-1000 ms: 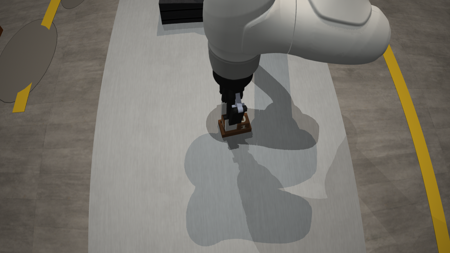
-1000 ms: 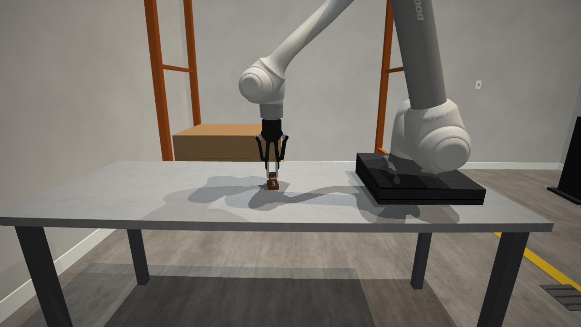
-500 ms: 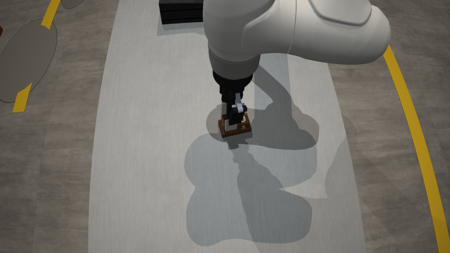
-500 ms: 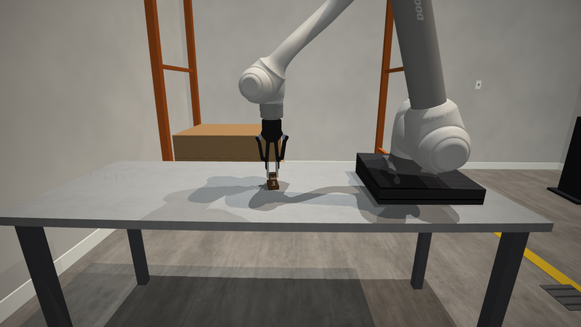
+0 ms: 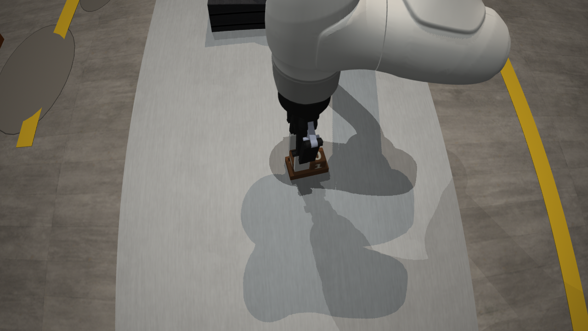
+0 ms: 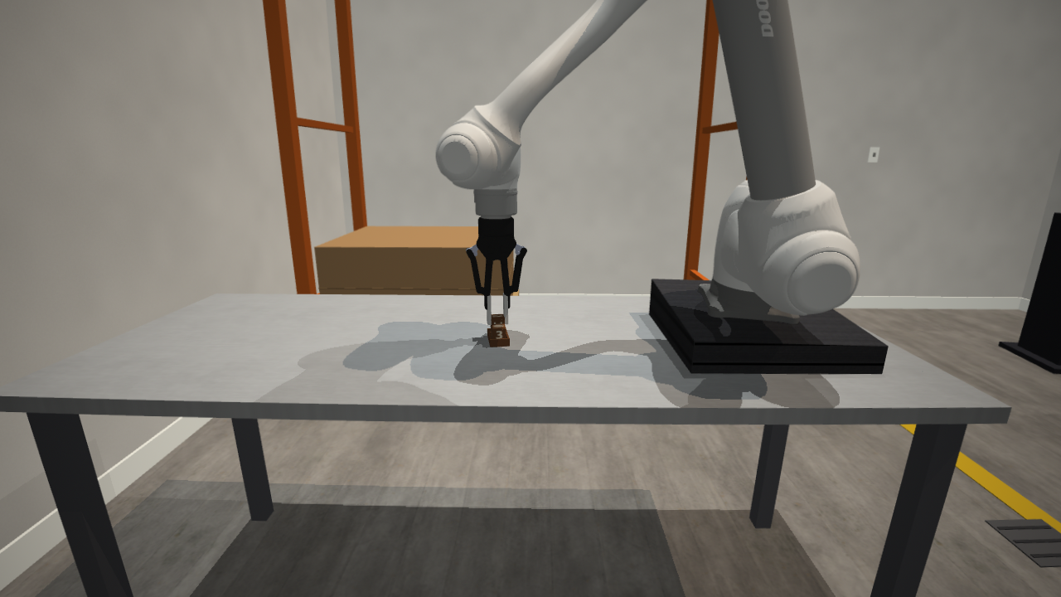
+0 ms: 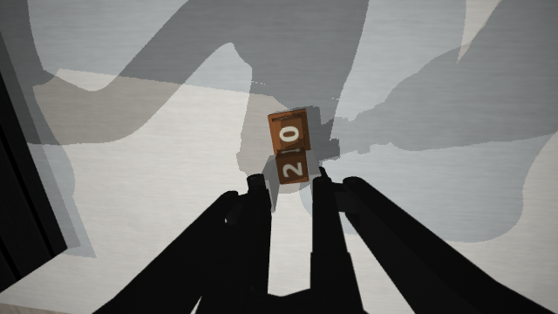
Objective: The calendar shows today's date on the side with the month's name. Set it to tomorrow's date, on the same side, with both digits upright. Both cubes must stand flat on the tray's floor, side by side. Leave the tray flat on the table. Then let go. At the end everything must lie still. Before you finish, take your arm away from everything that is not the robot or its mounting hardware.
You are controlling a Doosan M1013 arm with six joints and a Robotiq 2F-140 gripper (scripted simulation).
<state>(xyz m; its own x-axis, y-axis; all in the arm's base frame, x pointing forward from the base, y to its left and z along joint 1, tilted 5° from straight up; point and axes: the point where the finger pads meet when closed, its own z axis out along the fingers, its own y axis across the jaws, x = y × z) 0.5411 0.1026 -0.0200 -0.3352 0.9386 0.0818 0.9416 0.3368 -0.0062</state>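
- While the 2-marked cube is pinched by the gripper, the 0-marked cube is left beside it, in the tray
- Light, stiff, fairly smooth handling is to be expected
- Opposite side faces are best gripped, centred and squarely

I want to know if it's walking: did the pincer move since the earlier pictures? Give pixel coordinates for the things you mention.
No, the pincer (image 5: 305, 158) (image 6: 497, 310) (image 7: 292, 165) looks still, at the same spot beside the table's shadows.
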